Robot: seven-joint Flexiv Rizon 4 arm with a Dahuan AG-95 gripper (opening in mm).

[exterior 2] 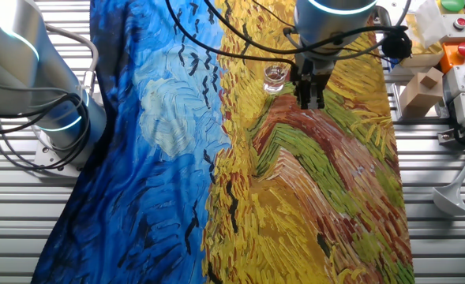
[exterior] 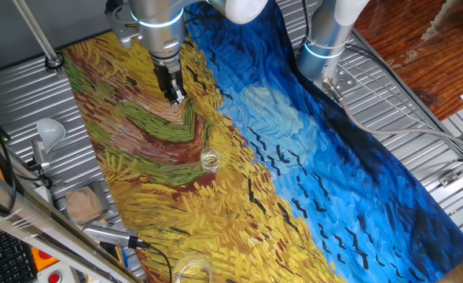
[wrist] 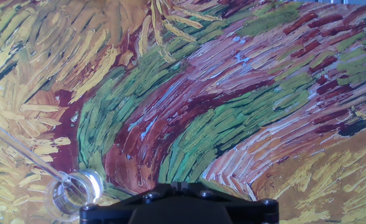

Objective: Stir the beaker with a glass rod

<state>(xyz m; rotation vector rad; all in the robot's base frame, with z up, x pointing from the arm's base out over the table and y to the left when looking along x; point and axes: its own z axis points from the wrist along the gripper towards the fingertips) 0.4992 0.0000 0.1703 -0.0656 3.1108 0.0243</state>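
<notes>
The beaker [exterior: 208,159] is a small clear glass cylinder standing on the painted cloth; it also shows in the other fixed view [exterior 2: 275,76] and at the bottom left of the hand view [wrist: 77,190]. A thin clear glass rod [wrist: 21,149] runs from the left edge of the hand view down to the beaker's rim. I cannot make it out in the fixed views. My gripper [exterior: 174,96] hangs above the cloth, apart from the beaker and towards the far side. It shows beside the beaker in the other fixed view [exterior 2: 309,101]. Its fingertips [wrist: 178,185] are together with nothing between them.
A wider clear glass vessel [exterior: 192,272] stands at the cloth's near edge. A white ladle [exterior: 50,130] and a tan block [exterior: 83,203] lie off the cloth on the left. A second arm's base [exterior: 325,43] stands at the far side.
</notes>
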